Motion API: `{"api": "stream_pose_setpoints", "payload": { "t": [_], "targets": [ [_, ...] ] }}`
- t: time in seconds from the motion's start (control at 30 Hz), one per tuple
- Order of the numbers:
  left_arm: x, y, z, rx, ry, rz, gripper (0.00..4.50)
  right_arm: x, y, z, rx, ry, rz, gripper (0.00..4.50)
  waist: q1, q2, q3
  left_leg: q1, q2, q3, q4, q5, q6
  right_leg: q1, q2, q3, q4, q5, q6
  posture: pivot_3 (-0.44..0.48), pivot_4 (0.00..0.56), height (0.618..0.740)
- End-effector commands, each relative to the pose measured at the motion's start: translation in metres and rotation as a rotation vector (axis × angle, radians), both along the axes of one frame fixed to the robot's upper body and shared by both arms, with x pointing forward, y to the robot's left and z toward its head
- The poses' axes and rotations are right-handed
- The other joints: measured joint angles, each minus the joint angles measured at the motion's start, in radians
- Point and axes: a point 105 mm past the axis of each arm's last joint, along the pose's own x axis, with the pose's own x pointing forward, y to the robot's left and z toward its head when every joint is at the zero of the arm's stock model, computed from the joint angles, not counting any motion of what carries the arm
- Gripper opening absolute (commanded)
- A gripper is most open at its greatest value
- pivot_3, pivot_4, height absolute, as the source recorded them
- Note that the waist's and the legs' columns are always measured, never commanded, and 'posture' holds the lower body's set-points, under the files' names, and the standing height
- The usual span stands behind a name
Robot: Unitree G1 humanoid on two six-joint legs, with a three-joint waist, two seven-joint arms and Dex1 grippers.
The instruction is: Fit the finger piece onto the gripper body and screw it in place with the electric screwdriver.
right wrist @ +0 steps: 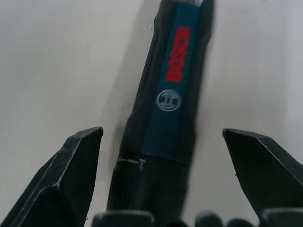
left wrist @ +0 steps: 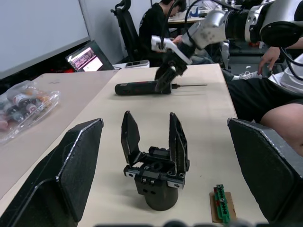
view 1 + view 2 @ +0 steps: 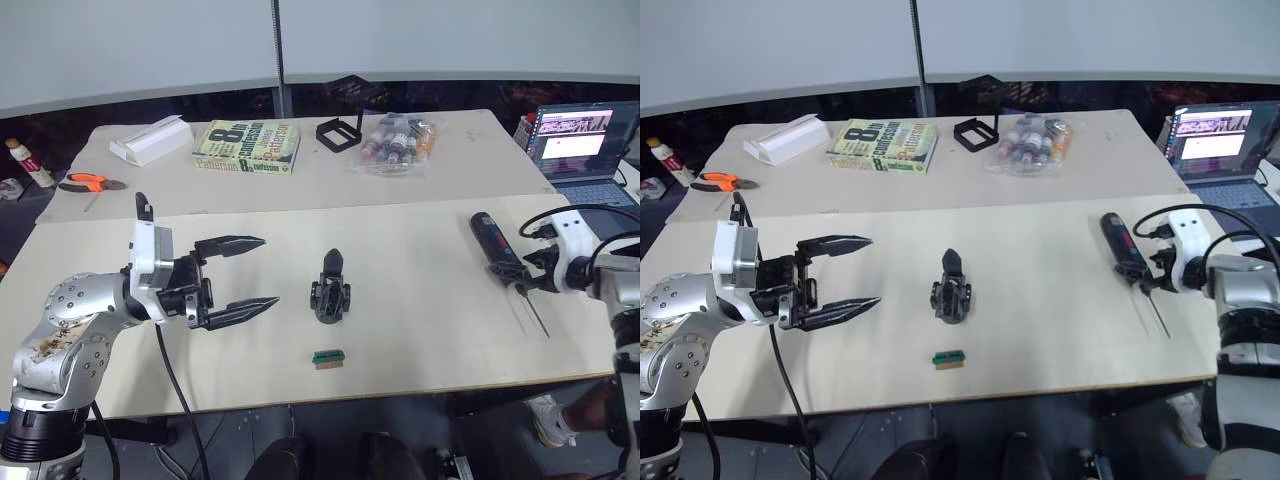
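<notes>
Nearest the table's front edge lies a small green block [image 3: 327, 357] on a tan base, alone, just in front of the gripper body [image 3: 330, 293]. The gripper body stands upright mid-table; my left wrist view shows two black fingers rising from it side by side, where the head views give a single dark point. I cannot pick out a loose finger piece anywhere. My left gripper [image 3: 243, 277] hovers over the table to the left of the gripper body, fingers spread wide, aimed at it, holding nothing. My right gripper [image 3: 1148, 276] sits low at the electric screwdriver [image 3: 497, 246], which lies flat near the right edge, thin bit pointing toward the front. The right wrist view shows my fingers [image 1: 71, 177] wide apart, one on each side of the barrel with table showing between pad and barrel, so not clamped; it also shows red lettering and a round emblem on a blue panel, unreadable from the head. On the far table: a clear bag [image 3: 397, 141] holding small bottles and tubes, a black square frame [image 3: 338, 132], a book [image 3: 248, 146], a white box [image 3: 150, 139], orange-handled pliers [image 3: 85, 182]. An open laptop [image 3: 579, 138] stands far right. The left wrist view also catches seated people beyond the table.
</notes>
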Motion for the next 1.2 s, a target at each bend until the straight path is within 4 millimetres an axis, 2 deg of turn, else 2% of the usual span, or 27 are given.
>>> {"api": "stream_pose_setpoints", "payload": {
  "t": [0.03, 0.07, 0.1, 0.13, 0.3, 0.33, 0.5, 0.63, 0.7, 0.8, 0.93, 1.07, 1.2],
  "targets": [
    [-0.006, -0.001, 0.007, 0.001, -0.027, -0.008, 4.45, 0.004, 0.001, 0.001, -0.011, -0.007, 0.021, 4.5, -0.002, 0.0, 0.0, 0.0, 0.0, 0.0, 0.0, 0.0, 0.0, 0.0, 0.0, 0.0, 0.0, 0.0, 0.0, 0.0, 0.15, 0.74],
    [-0.007, -0.002, 0.007, 0.002, -0.024, -0.013, 4.45, 0.007, 0.0, 0.001, -0.015, -0.019, 0.01, 4.5, -0.004, 0.0, 0.0, 0.0, 0.0, 0.0, 0.0, 0.0, 0.0, 0.0, 0.0, 0.0, 0.0, 0.0, 0.0, 0.0, 0.15, 0.74],
    [-0.007, -0.002, 0.007, 0.006, -0.022, -0.021, 4.5, 0.009, 0.0, 0.002, -0.013, -0.031, -0.004, 3.98, -0.007, 0.0, 0.0, 0.001, 0.0, 0.0, 0.0, 0.0, 0.0, 0.001, 0.0, 0.001, 0.0, 0.0, 0.0, 0.0, 0.15, 0.74],
    [-0.008, -0.003, 0.007, 0.008, -0.021, -0.027, 4.5, 0.01, -0.001, 0.002, -0.012, -0.041, -0.015, 3.81, -0.009, 0.0, 0.0, 0.001, 0.0, 0.0, 0.0, 0.0, 0.0, 0.001, 0.0, 0.001, 0.0, 0.0, 0.0, 0.0, 0.15, 0.74],
    [-0.011, -0.007, 0.008, 0.012, -0.024, -0.069, 4.5, 0.011, -0.006, 0.02, -0.044, -0.12, 0.022, 2.05, -0.011, 0.0, 0.0, 0.002, 0.0, 0.0, 0.001, 0.002, -0.003, 0.002, 0.0, 0.001, 0.003, 0.001, -0.001, 0.0, 0.15, 0.74],
    [-0.012, -0.007, 0.008, 0.012, -0.026, -0.078, 4.5, 0.008, -0.006, 0.026, -0.045, -0.125, 0.059, 1.98, -0.012, 0.0, 0.0, 0.002, 0.0, 0.0, 0.001, 0.002, -0.003, 0.001, 0.001, 0.001, 0.004, 0.001, -0.001, 0.0, 0.15, 0.74],
    [-0.018, -0.008, 0.008, 0.013, -0.032, -0.112, 4.5, -0.022, 0.008, 0.052, -0.075, -0.101, 0.273, 1.98, -0.003, 0.004, 0.001, -0.001, 0.0, 0.0, 0.0, 0.002, -0.002, -0.002, 0.001, 0.0, 0.004, 0.0, -0.001, 0.0, 0.15, 0.74],
    [-0.022, -0.007, 0.005, 0.027, -0.02, -0.133, 4.5, -0.059, 0.037, 0.055, -0.096, -0.025, 0.413, 1.98, -0.005, 0.004, 0.001, -0.001, 0.001, 0.0, 0.0, 0.002, -0.002, -0.003, 0.001, 0.001, 0.005, 0.0, -0.001, 0.0, 0.15, 0.74],
    [-0.023, -0.007, 0.003, 0.032, -0.016, -0.137, 4.5, -0.072, 0.053, 0.05, -0.058, 0.004, 0.437, 1.98, -0.008, 0.004, 0.001, 0.0, 0.001, 0.0, 0.001, 0.001, -0.002, -0.001, 0.001, 0.001, 0.006, 0.0, -0.001, 0.0, 0.15, 0.74],
    [-0.024, -0.006, 0.001, 0.032, -0.008, -0.138, 4.5, -0.091, 0.067, 0.031, -0.106, 0.057, 0.501, 1.98, -0.002, 0.004, 0.001, 0.002, 0.001, 0.0, 0.001, 0.001, -0.001, 0.001, 0.001, 0.001, 0.007, 0.0, -0.001, 0.0, 0.15, 0.74],
    [-0.023, -0.007, -0.004, 0.041, 0.004, -0.126, 4.5, -0.093, 0.071, 0.004, -0.121, 0.079, 0.523, 1.98, 0.003, 0.004, 0.001, 0.003, 0.001, 0.0, 0.004, 0.001, -0.002, 0.001, 0.001, 0.002, 0.01, 0.0, -0.001, 0.0, 0.15, 0.74],
    [-0.023, -0.005, -0.005, 0.046, 0.009, -0.113, 4.5, -0.096, 0.075, -0.007, -0.091, 0.086, 0.544, 1.98, 0.002, 0.003, 0.001, 0.003, 0.0, 0.001, 0.005, 0.001, -0.002, 0.001, 0.0, 0.001, 0.011, 0.0, -0.001, 0.0, 0.15, 0.74],
    [-0.022, -0.004, -0.006, 0.048, 0.009, -0.108, 4.5, -0.097, 0.069, -0.02, -0.131, 0.121, 0.562, 1.98, 0.001, 0.003, 0.001, 0.003, 0.001, 0.0, 0.005, 0.001, -0.002, 0.0, 0.001, 0.001, 0.011, 0.0, -0.001, 0.0, 0.15, 0.74]
  ]
}}
